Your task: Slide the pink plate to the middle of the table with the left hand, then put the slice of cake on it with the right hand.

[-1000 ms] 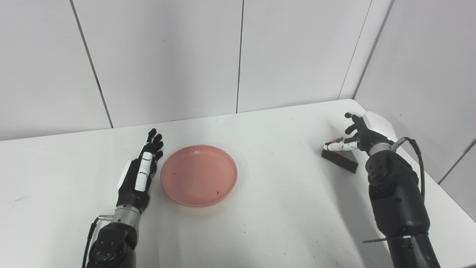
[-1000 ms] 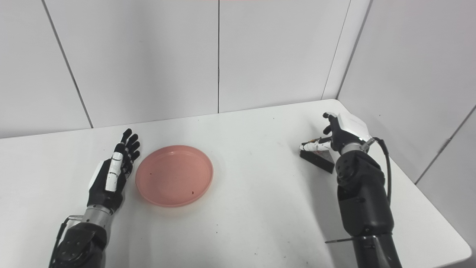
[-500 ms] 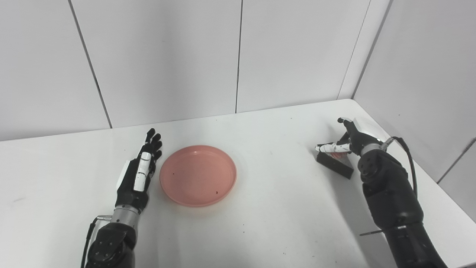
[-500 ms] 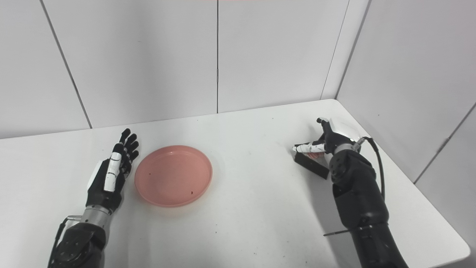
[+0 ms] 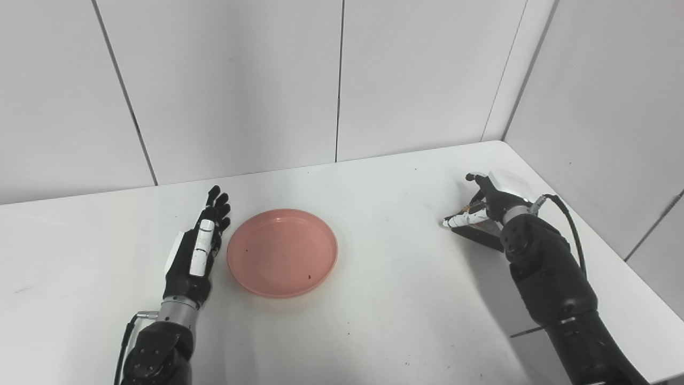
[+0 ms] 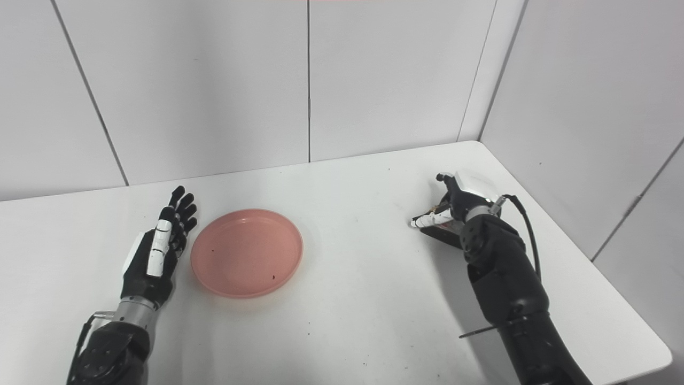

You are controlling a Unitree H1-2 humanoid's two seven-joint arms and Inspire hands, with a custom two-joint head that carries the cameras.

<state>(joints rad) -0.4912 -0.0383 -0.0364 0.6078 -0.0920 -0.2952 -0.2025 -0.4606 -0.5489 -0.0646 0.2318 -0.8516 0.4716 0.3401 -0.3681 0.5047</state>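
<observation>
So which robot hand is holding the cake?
The right robot hand, near the table's right corner; its fingers close on the dark slice of cake. The left robot hand lies open beside the round pink plate.

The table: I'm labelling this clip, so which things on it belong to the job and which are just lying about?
Part of the job:
- pink plate
- slice of cake
- left robot hand, open beside the plate
- right robot hand, at the cake

Just lying about:
- nothing else shows on the white table

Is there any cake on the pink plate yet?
No, empty. The plate shows only bare pink; the cake is far right under the right hand.
</observation>
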